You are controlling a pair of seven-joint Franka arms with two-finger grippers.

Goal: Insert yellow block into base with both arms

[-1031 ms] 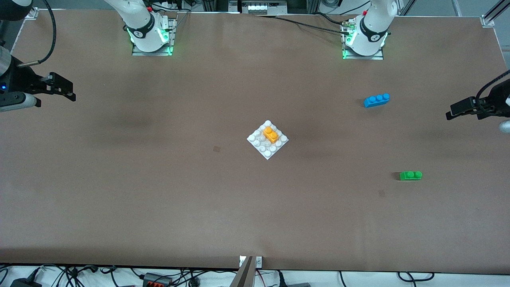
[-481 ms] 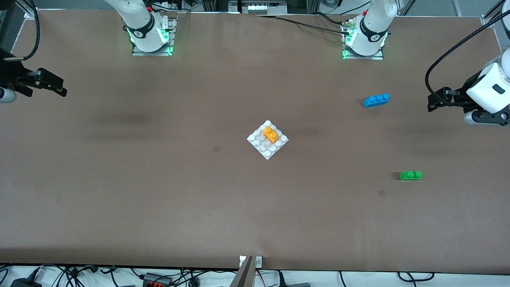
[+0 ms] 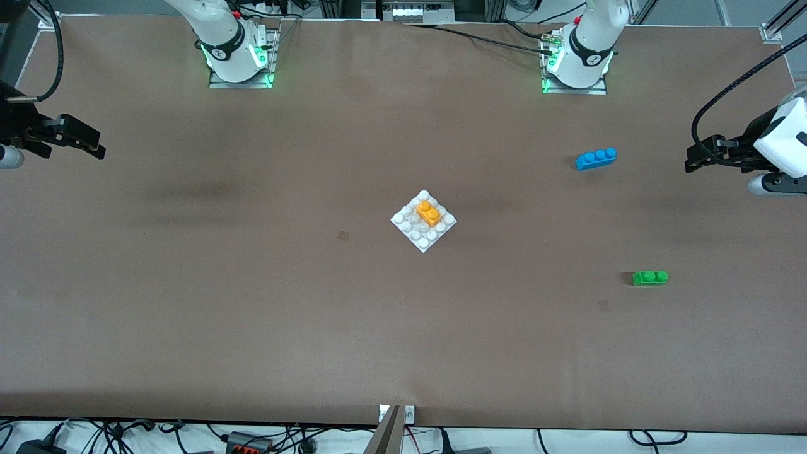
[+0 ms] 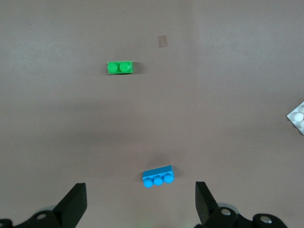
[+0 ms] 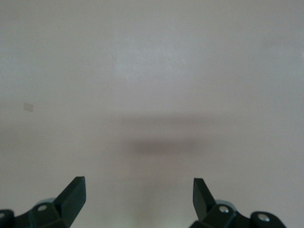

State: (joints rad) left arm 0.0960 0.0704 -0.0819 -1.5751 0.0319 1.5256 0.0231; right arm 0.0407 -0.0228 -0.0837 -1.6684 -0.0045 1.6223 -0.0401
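Yellow block sitting on base mid-bench, left claw and right claw hovering over opposite bench ends — both gaping apart, empty.

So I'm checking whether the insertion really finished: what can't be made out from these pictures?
- Whether the yellow block is pressed fully onto the base: too small in the front view.
- The base in the left wrist view: only a corner shows, cut off by the edge; the block is out of frame.
- The right wrist view shows bare table only.
- Both arms: mostly cut off at the front view's sides.
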